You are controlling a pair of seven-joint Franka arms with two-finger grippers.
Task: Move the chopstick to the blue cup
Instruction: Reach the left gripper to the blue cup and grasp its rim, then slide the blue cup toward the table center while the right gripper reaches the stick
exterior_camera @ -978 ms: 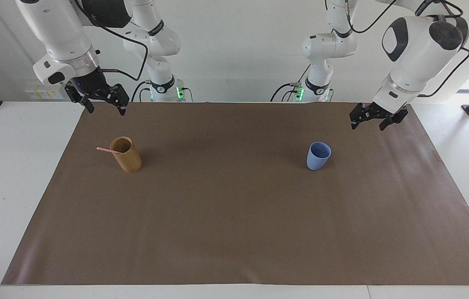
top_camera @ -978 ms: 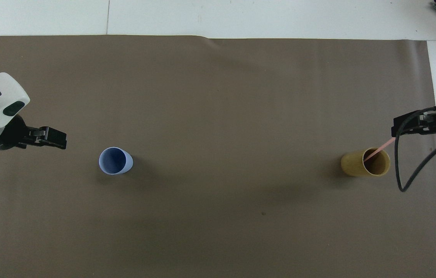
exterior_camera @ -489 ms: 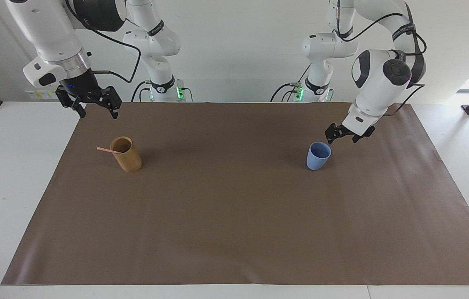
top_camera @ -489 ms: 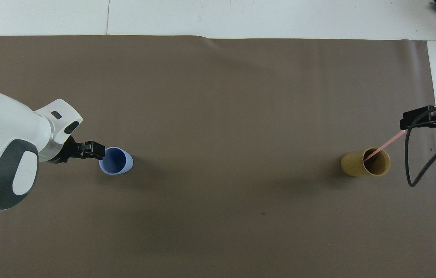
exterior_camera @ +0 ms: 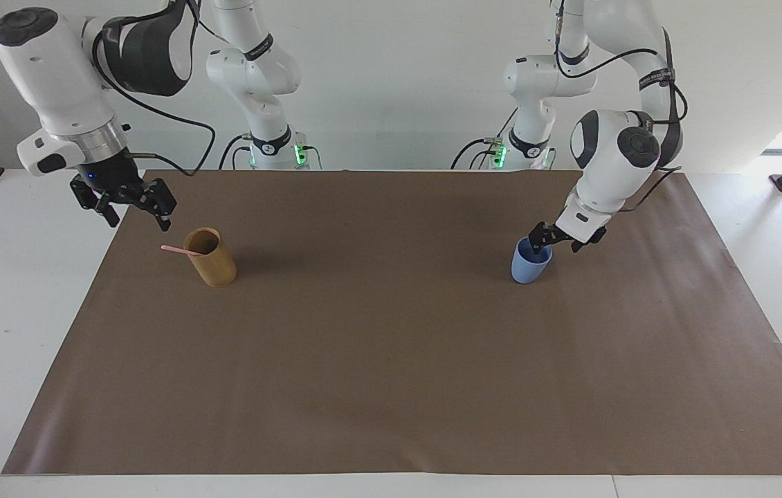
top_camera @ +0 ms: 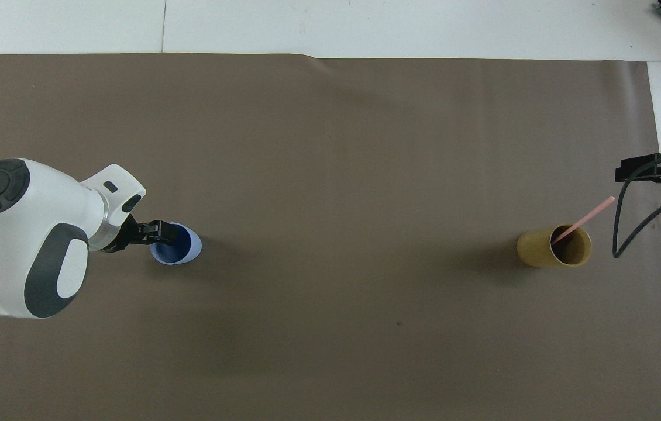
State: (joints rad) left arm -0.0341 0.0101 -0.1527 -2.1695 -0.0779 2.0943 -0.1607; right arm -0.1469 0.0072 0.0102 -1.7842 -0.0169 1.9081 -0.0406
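A light pink chopstick (exterior_camera: 178, 250) (top_camera: 585, 218) leans in a tan bamboo holder (exterior_camera: 214, 268) (top_camera: 535, 249) toward the right arm's end of the table, its top sticking out past the rim. The blue cup (exterior_camera: 526, 268) (top_camera: 189, 250) stands upright toward the left arm's end. My left gripper (exterior_camera: 556, 243) (top_camera: 161, 233) is open and low at the cup's rim, with one finger over the cup's mouth. My right gripper (exterior_camera: 133, 211) (top_camera: 623, 174) is open and empty in the air, beside the chopstick's top and apart from it.
A brown mat (exterior_camera: 391, 387) (top_camera: 330, 146) covers most of the white table (exterior_camera: 10, 311). Both cups stand on it, wide apart. A black cable (top_camera: 629, 234) hangs from the right wrist near the holder.
My left gripper has come down from beside the blue cup to its rim. My right gripper has moved lower and toward the right arm's end of the table, uncovering the chopstick's top.
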